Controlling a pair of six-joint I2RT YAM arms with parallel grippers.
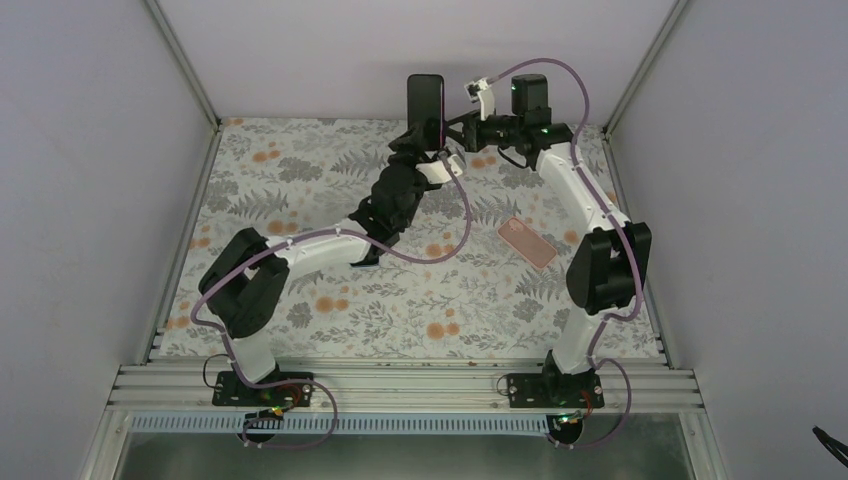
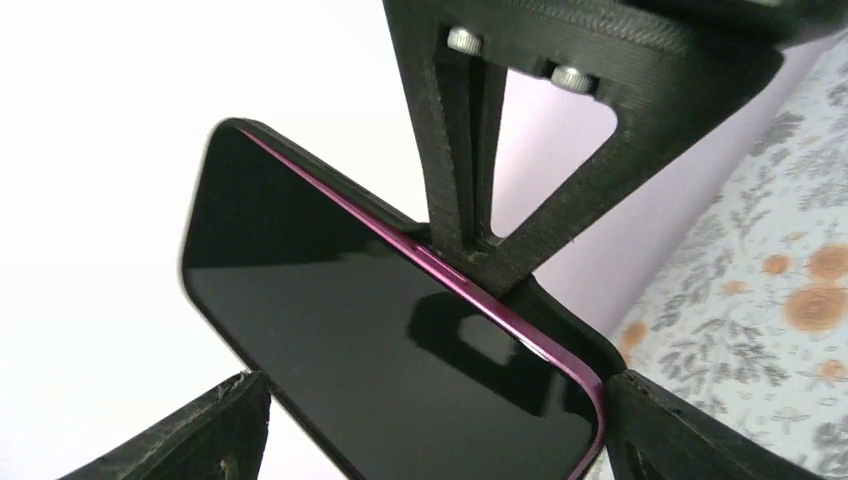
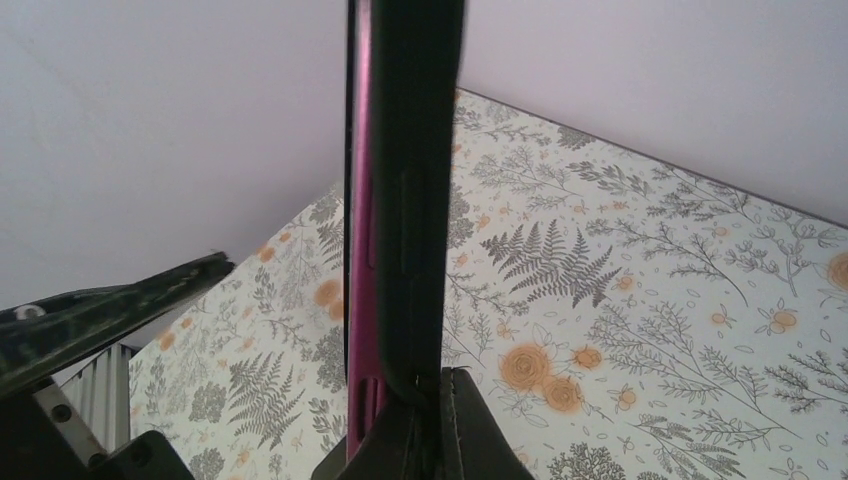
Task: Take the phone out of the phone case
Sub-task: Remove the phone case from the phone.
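Phone: black glass, magenta rim, upright over the desk's far edge, inside a black case.
Left hand: open at its lower end.
Right hand: beside it; shut on the case.

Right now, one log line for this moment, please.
left jaws: open, at phone | phone: upright in air | case: on phone | right jaws: shut on case

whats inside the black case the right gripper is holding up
A phone with a magenta edge and dark screen sits in the black case, held upright by the right gripper. The case covers the phone's back, so that cannot be seen.
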